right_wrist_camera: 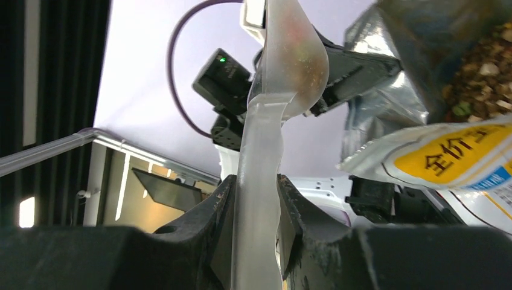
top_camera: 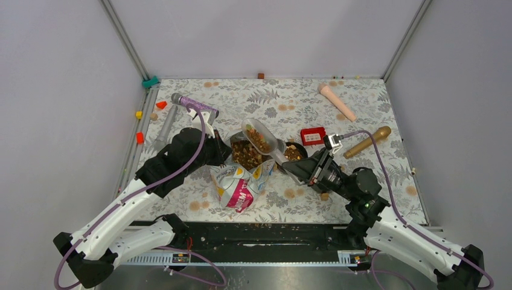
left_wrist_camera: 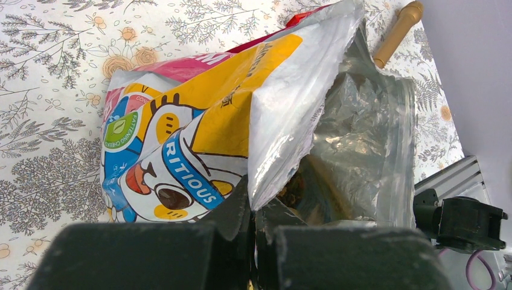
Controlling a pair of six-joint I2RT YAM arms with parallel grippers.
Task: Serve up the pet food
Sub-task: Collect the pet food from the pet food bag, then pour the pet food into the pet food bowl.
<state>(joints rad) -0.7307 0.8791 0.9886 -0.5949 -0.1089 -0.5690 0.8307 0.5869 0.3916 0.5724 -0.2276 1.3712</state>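
The yellow-white-pink cat bag (top_camera: 236,184) lies open at the table's middle, with brown kibble (top_camera: 244,154) in its mouth. My left gripper (top_camera: 223,151) is shut on the bag's torn rim (left_wrist_camera: 265,181), holding the mouth open. Kibble (left_wrist_camera: 296,188) shows dimly inside the foil. My right gripper (top_camera: 300,171) is shut on the handle (right_wrist_camera: 256,181) of a translucent scoop (top_camera: 262,138). The scoop holds kibble and hangs above the bag's mouth. A black bowl (top_camera: 294,152) with some kibble sits just right of the bag. The right wrist view shows the scoop (right_wrist_camera: 296,60) from below, with the bag (right_wrist_camera: 447,158) and kibble (right_wrist_camera: 477,78) at right.
A red box (top_camera: 313,136) lies behind the bowl. A golden-brown pestle-like stick (top_camera: 367,141) and a pink cone (top_camera: 336,101) lie at the right back. A grey cylinder (top_camera: 164,128) and small coloured blocks (top_camera: 140,138) are at the left edge.
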